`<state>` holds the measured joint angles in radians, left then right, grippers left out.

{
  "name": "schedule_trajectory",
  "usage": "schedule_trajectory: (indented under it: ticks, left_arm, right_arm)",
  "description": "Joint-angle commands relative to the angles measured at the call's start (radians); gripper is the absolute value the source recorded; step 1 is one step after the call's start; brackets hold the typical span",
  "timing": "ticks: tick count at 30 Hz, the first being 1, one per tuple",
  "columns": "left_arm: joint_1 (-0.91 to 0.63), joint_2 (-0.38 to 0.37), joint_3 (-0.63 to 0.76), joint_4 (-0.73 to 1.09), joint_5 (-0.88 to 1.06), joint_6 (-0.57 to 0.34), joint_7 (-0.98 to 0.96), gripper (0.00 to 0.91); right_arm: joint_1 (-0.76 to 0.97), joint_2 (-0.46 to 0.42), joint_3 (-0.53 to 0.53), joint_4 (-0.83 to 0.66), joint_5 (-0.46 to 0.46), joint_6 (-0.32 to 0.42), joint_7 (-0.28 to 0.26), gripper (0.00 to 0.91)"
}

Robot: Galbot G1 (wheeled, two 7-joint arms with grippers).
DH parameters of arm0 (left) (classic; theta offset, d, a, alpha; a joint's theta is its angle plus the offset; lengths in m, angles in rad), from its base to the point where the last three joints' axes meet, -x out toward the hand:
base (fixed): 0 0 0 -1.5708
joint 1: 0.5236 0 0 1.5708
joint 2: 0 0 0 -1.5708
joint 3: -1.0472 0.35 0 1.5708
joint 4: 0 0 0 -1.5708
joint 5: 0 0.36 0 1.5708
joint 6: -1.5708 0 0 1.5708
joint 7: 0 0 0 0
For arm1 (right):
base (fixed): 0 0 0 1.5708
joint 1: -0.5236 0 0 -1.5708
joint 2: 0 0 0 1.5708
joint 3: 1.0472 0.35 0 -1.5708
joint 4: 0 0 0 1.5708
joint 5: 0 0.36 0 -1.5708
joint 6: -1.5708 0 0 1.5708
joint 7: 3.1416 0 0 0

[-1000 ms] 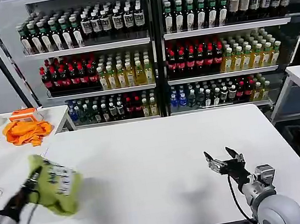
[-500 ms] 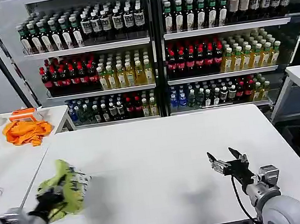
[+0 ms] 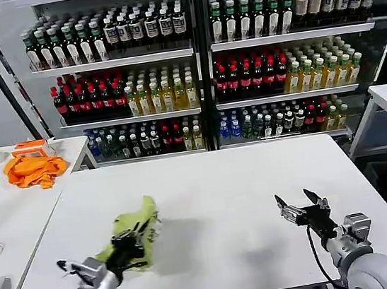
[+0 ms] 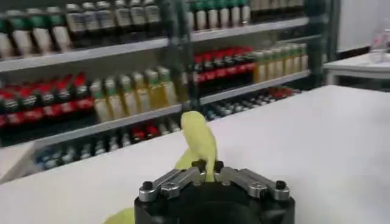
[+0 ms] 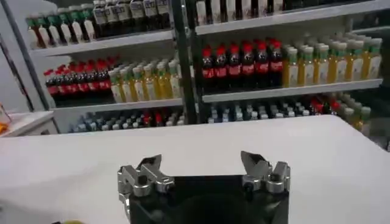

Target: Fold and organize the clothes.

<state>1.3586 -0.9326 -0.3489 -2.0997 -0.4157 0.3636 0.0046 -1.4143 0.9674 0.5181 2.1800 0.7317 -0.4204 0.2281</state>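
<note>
Change: a second ago the left gripper (image 3: 125,245) held the T-shirt (image 3: 135,232) bunched at the table's left edge; half a second ago it had it a little further in; now the bundle sits well inboard on the white table (image 3: 228,190), left of centre
Meaning: judged, the shirt is being brought to open working surface; it is crumpled, no fold made yet, so the task is at its start
T-shirt: lime, wadded in a lump, a peak of fabric standing up above the fingers; lower part looks to rest on the table, though contact is hard to confirm
Left gripper: closed down on a pinch of the cloth; in the left wrist view the fingers (image 4: 183,177) meet with the fabric (image 4: 198,141) rising out from between them
Right gripper: (image 3: 303,210) hovers over the table's right side, well apart from the shirt, fingers spread wide and empty; has drifted slightly over the last second
Other: orange cloth (image 3: 34,169) on the side table at far left, untouched
</note>
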Motion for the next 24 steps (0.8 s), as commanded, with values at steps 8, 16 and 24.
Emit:
schedule_trajectory:
  ticks: [8,16,24]
  left_arm:
    - [-0.377,-0.283,0.315,0.256,-0.135,-0.076,-0.19,0.907]
    - [-0.264,-0.292,0.302,0.16,-0.266,-0.229,-0.173,0.907]
    - [-0.05,-0.254,0.077,-0.007,-0.265,-0.253,-0.199,0.907]
  right_arm:
    - [0.01,-0.001,-0.01,0.007,-0.003,-0.007,0.0,0.907]
    - [0.063,0.019,-0.106,-0.022,-0.023,-0.004,0.001,0.907]
    - [0.235,0.1,-0.339,-0.126,-0.028,-0.009,0.012,0.907]
